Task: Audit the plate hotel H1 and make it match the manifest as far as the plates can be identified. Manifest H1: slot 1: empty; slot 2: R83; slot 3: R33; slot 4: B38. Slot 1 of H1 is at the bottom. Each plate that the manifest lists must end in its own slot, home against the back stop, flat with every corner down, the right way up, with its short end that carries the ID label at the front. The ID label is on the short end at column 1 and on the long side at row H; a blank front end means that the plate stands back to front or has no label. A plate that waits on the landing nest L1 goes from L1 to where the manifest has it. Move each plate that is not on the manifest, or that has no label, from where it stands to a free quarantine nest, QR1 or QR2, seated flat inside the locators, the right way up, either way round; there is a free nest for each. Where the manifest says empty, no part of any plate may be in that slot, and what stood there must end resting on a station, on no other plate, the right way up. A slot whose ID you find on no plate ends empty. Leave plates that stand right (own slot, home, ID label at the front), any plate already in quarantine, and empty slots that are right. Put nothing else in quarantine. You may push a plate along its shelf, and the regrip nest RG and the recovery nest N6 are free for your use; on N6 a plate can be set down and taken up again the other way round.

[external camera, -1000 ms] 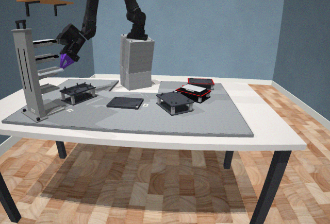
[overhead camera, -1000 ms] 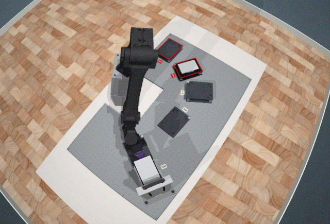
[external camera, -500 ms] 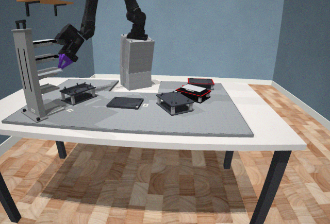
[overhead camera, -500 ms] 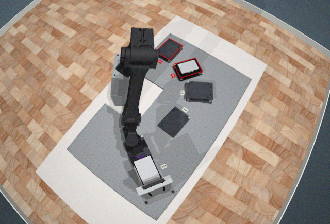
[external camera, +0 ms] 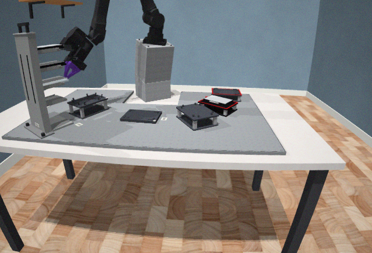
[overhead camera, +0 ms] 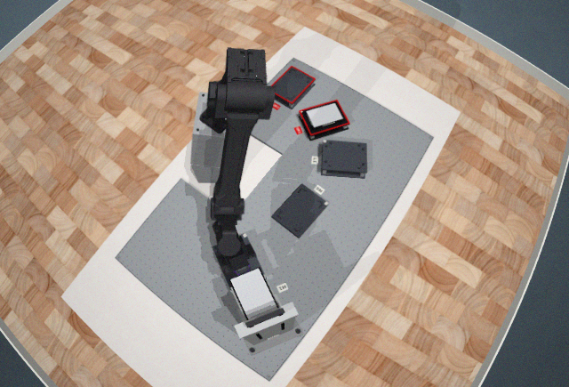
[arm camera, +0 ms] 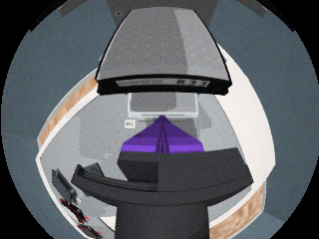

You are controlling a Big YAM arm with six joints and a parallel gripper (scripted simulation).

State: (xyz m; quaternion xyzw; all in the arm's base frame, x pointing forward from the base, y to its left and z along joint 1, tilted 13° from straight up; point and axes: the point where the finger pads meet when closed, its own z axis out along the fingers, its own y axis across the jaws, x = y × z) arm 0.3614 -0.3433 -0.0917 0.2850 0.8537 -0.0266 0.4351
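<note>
The plate hotel H1 (external camera: 31, 83) stands at the table's left end. Its top two shelves each hold a white plate with dark edges: one in slot 4 (external camera: 49, 46) and one in slot 3 (external camera: 50, 64). The two lower shelves (external camera: 54, 81) look bare. My gripper (external camera: 68, 74) has purple fingers, is shut and holds nothing. It hangs tilted just in front of the hotel, its tips a little below the front end of the slot 3 plate. In the wrist view that plate's dark front end (arm camera: 162, 83) fills the top, above my fingertips (arm camera: 161, 119); the label on it looks like R33.
Two red-edged quarantine nests sit at the far end: one bare (overhead camera: 293, 84), one holding a white plate (overhead camera: 324, 116). A raised dark nest (overhead camera: 343, 157), a flat dark nest (overhead camera: 300, 209) and another raised nest (external camera: 88, 104) near the hotel stand on the grey mat. The arm's pedestal (external camera: 154, 70) is behind.
</note>
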